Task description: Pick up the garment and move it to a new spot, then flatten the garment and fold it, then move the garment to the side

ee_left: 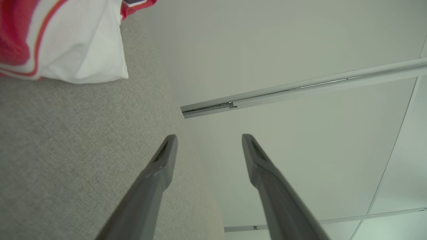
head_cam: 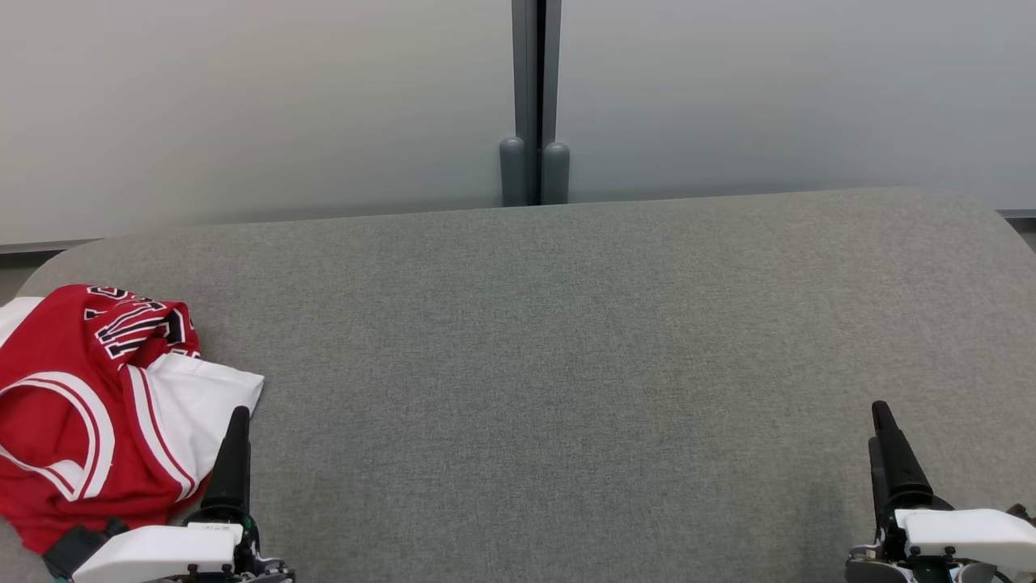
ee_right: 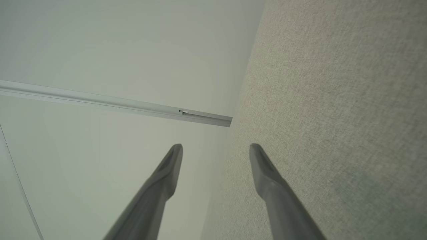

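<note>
Left gripper [ee_left: 209,137] at the near-left edge of the table [head_cam: 566,364]: we see its two fingers spread wide, nothing between them. Garment [head_cam: 89,405], a red jersey with white trim, lies bunched at the table's left end, just beside that gripper; we cannot tell whether they touch. Right gripper [ee_right: 216,146] at the table's near-right edge, fingers likewise spread and empty.

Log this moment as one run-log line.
stage: pick-up not begun | garment: crumpled, left end of grey surface | left hand: open, empty, beside garment | right hand: open, empty
</note>
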